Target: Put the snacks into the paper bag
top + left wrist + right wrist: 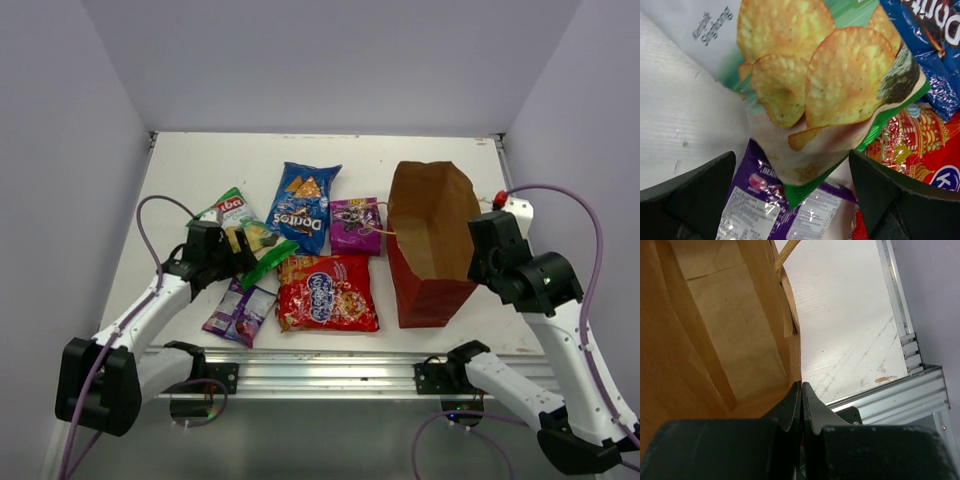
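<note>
Green-white chips (pixel 830 95) are lying on the counter (pixel 190 170) left of the paper bag (pixel 432 300), their lower corner straddled by the left tool (pixel 790 180), which is spread wide. The small purple packet (pixel 752 212) is seen directly beneath, so both could be caught together, or the slick foil could slip. The bag's right wall is pinched by the right tool (pixel 801 400), pressed together; a tug could tip it.
</note>
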`<state>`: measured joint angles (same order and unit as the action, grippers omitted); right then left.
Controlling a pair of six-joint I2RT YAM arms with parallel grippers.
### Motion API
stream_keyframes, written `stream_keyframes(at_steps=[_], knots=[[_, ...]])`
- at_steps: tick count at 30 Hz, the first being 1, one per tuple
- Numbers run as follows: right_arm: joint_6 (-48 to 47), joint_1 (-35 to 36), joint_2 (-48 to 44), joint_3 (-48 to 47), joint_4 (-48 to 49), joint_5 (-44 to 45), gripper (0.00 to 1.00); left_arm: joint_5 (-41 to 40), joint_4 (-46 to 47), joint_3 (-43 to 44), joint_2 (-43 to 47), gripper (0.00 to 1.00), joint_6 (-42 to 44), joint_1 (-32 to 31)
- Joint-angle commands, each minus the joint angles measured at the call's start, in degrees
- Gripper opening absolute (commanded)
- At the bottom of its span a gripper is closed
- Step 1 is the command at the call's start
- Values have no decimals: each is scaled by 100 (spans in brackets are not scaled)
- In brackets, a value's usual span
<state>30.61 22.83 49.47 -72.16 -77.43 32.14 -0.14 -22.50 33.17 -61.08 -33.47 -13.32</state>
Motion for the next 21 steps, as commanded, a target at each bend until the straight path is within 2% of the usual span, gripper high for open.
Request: stream_keyframes(at_steps=[1, 3, 4, 7, 10, 12, 16, 18, 21], knots=[[-99, 11, 1, -246, -247, 12, 0, 251, 1186, -126, -202, 100, -72, -30], [-117, 11, -8, -272, -229, 3, 0, 321, 1485, -196, -448, 96, -54, -30], [-134, 11, -25, -298, -238, 3, 0, 348, 1633, -223, -614, 80, -37, -30], [-143, 11, -17, -351, -264, 38, 0, 331, 1653, -110, -922, 44, 16, -30], [-143, 11, -8, -395, -273, 64, 0, 287, 1556, 23, -1134, 0, 139, -30], [-134, 11, 1, -422, -273, 82, 0, 225, 1284, 137, -1134, 0, 139, -39], [-126, 11, 19, -422, -273, 64, 0, 400, 748, 962, -749, 0, 341, -65], [-117, 11, 27, -422, -282, 64, 0, 873, 537, 1427, -625, 0, 403, -118], [-134, 11, 45, -422, -273, 47, 0, 1647, 150, 3136, -747, 0, 464, -241]])
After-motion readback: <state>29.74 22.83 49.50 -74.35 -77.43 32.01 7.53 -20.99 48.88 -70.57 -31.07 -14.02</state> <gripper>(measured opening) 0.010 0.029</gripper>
